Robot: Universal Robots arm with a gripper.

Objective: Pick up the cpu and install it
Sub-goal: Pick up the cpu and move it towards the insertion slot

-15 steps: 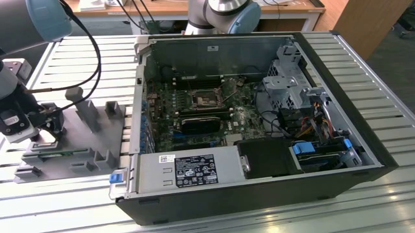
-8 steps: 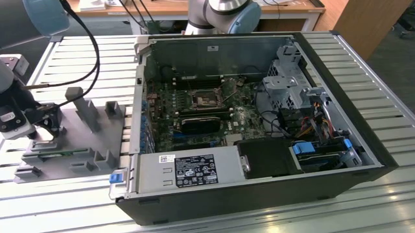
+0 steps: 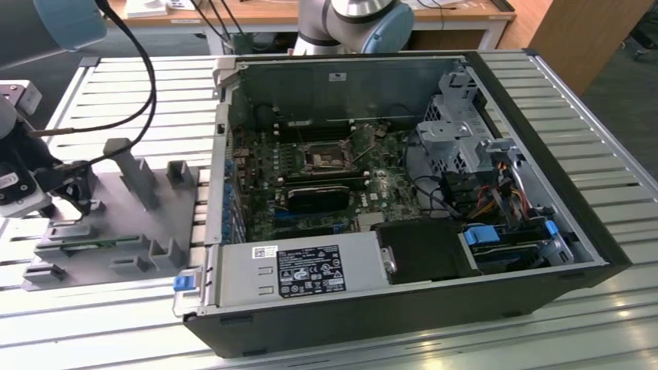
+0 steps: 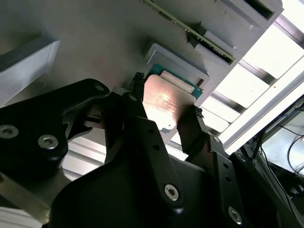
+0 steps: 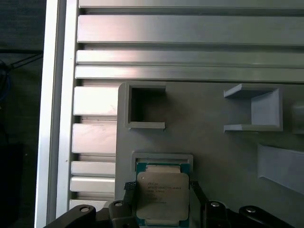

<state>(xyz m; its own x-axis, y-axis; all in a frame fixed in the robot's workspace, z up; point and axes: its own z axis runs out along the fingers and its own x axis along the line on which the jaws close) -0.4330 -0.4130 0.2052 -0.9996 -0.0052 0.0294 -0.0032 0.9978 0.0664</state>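
Cpu, seated in a tray recess, is straddled by the gripper, jaws closed on opposite edges, presumably for lifting.

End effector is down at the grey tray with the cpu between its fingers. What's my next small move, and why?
Probably lift the end effector: its fingertips grip the small flat square silver-topped cpu, and it still lies seated in the grey plastic fixture tray.
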